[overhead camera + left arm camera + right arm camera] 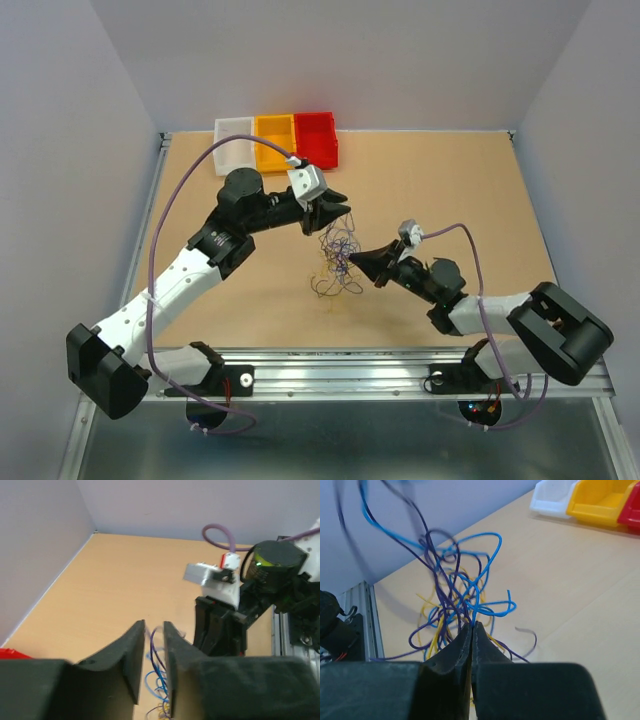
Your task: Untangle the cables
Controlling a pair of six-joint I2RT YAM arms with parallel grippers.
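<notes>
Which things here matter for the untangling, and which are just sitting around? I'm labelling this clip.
Part of the job:
- cables, a tangle of blue, purple and yellow strands
- left gripper, holding strands up
- right gripper, pinched on strands

Lying about:
- white bin
- yellow bin
- red bin, all three at the table's far edge

Cables (338, 255) block mid-table (bins (276, 142) far)
</notes>
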